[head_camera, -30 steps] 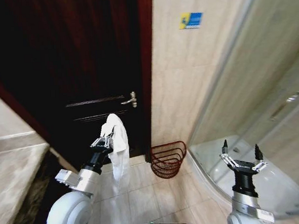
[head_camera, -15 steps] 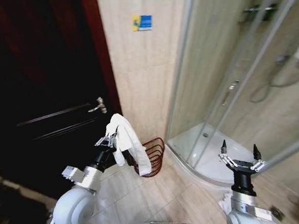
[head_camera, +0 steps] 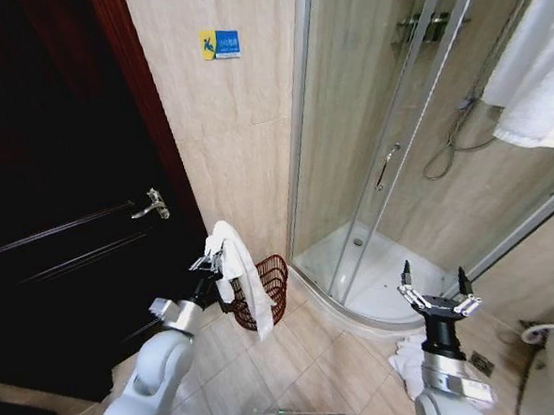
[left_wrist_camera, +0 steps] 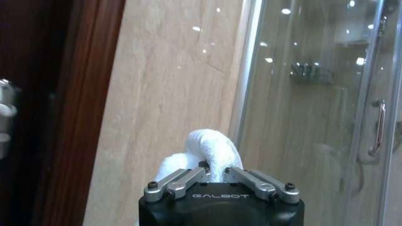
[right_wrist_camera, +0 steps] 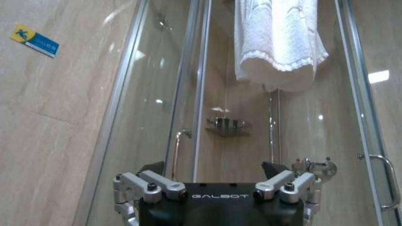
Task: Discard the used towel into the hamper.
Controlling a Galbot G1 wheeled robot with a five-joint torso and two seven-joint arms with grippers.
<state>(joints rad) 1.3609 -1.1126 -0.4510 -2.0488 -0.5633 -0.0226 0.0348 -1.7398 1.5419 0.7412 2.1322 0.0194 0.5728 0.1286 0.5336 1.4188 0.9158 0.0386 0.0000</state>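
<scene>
Even, bright indoor light on beige wall tiles [head_camera: 245, 153]. Dark door [head_camera: 59, 183] swallows detail, nearly black. Ceiling lamps glint as small spots on shower glass [left_wrist_camera: 314, 70]. Head view bends straight lines at edges. Slightly soft throughout.

2 grippers [head_camera: 208, 262] [head_camera: 436, 287], 1 hamper [head_camera: 273, 288], 3 towels [head_camera: 240, 271] [head_camera: 535, 79] [head_camera: 406, 361], 1 door [head_camera: 51, 212], 1 wall sticker [head_camera: 221, 44].

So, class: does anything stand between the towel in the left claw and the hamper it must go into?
Nothing visible does. The left claw holds the towel just in front of the hamper by the wall; the towel's tail hangs across its near rim.
</scene>
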